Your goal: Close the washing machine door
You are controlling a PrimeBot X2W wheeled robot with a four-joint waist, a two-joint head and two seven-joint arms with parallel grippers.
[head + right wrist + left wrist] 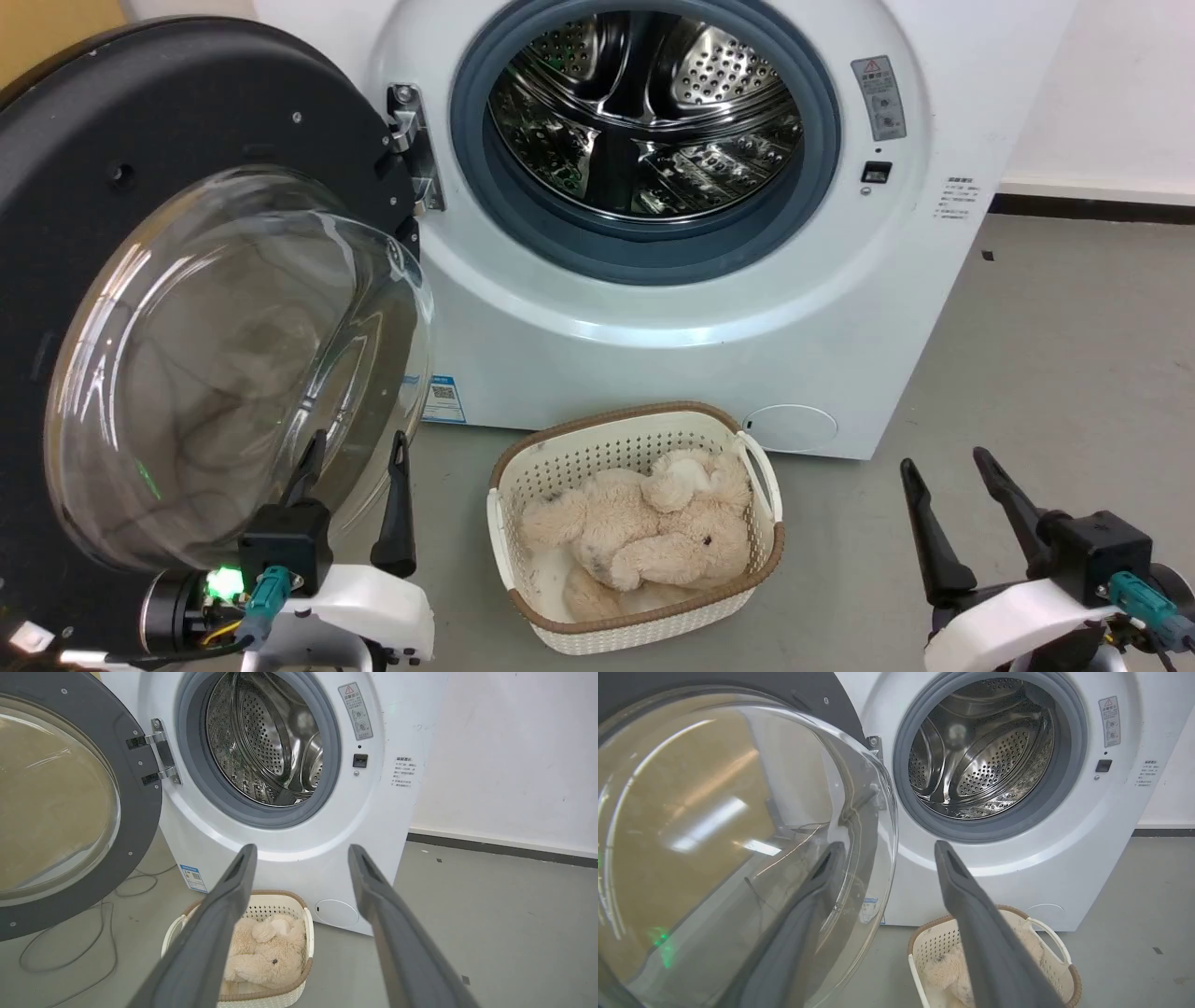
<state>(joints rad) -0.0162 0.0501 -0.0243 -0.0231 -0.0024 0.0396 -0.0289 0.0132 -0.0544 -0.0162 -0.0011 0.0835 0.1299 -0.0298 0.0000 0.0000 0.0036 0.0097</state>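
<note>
The washing machine door (215, 355) stands swung wide open at the frame's left, hinged to the washing machine (672, 336) at upper centre. At lower left the left gripper (358, 439), fingers spread and empty, overlaps the door's clear centre; contact cannot be told. The right gripper (943, 459), also spread and empty, is at lower right, near a cream basket (597, 448) holding a plush toy (644, 532)

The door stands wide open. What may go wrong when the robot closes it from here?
1. The left end effector, open, sits at the smooth glass bowl of the washing machine door; a push there may slip off.
2. The basket with the plush toy stands before the washing machine; the arm following the door might knock it.
</note>
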